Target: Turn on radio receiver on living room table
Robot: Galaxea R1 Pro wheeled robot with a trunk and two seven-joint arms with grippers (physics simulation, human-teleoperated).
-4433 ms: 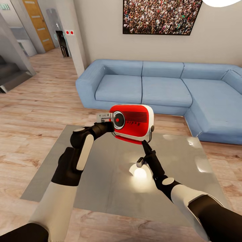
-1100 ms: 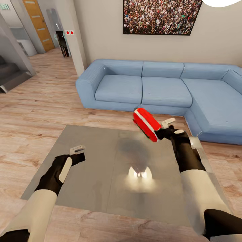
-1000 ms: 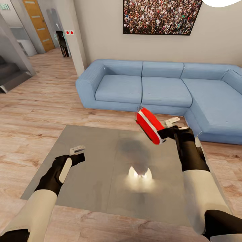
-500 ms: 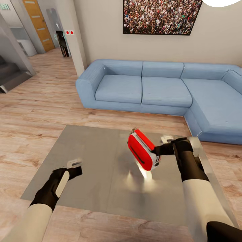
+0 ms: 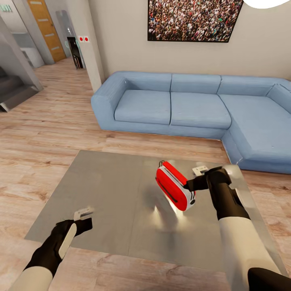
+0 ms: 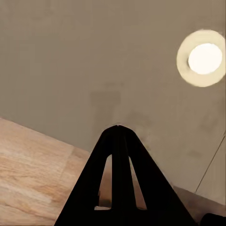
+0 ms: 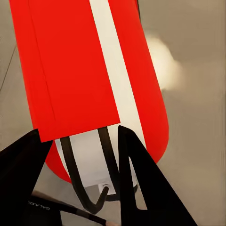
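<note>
Above the table (image 5: 101, 190), the right tool (image 5: 193, 185) pinching the radio receiver (image 5: 174, 191) has lowered.

A home living room: blue sofa (image 5: 194, 107), framed crowd picture (image 5: 192, 19), wood floor (image 5: 44, 133).

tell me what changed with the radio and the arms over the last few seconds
The radio receiver passed from the left tool to the right tool, turned edge-on, rose, and was lowered tilted close to the table. The left arm pulled back toward the table's near edge, shut and empty. The sofa and the view stayed put.
</note>
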